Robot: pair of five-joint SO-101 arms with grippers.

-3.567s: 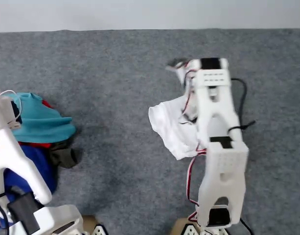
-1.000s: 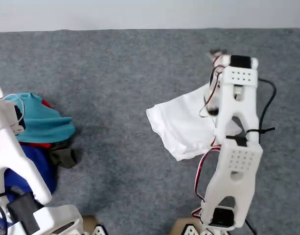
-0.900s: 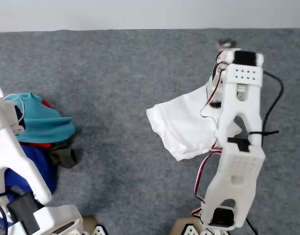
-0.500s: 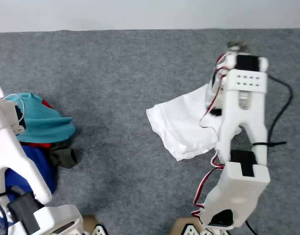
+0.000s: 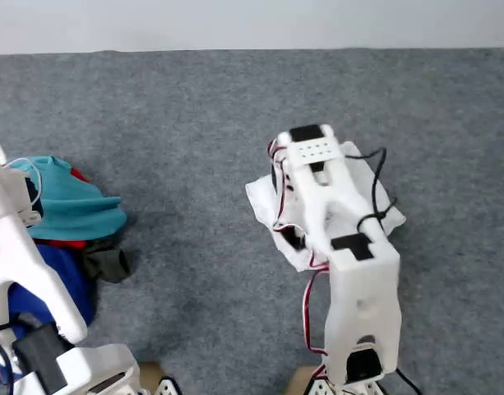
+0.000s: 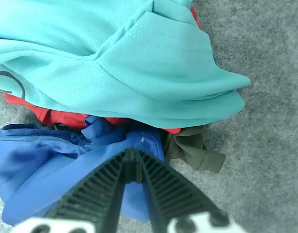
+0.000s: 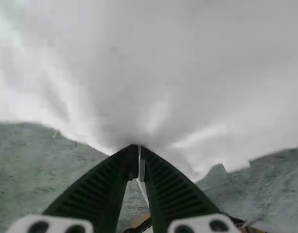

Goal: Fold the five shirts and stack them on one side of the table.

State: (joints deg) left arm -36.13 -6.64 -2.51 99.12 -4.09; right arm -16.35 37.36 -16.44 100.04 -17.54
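A white shirt (image 5: 264, 204) lies crumpled at the table's centre right, mostly under my right arm (image 5: 342, 222). In the right wrist view my right gripper (image 7: 139, 149) is shut on a bunched fold of this white shirt (image 7: 153, 73), which fans out from the fingertips. At the left edge a pile holds a teal shirt (image 5: 67, 202) on top, a red one (image 5: 67, 244), a blue one (image 5: 38, 288) and an olive one (image 5: 112, 263). My left gripper (image 6: 134, 154) is shut, its tips over the blue shirt (image 6: 46, 162) just below the teal shirt (image 6: 124, 73).
The grey felt table top (image 5: 194, 123) lies bare between the pile and the white shirt and along the far side. My left arm (image 5: 21, 263) stands over the pile at the near left corner. A pale wall borders the far edge.
My right arm has swung from the far right back toward the left and nearer side, dragging the white shirt's held edge over the rest of it. The left arm and the pile have not moved.
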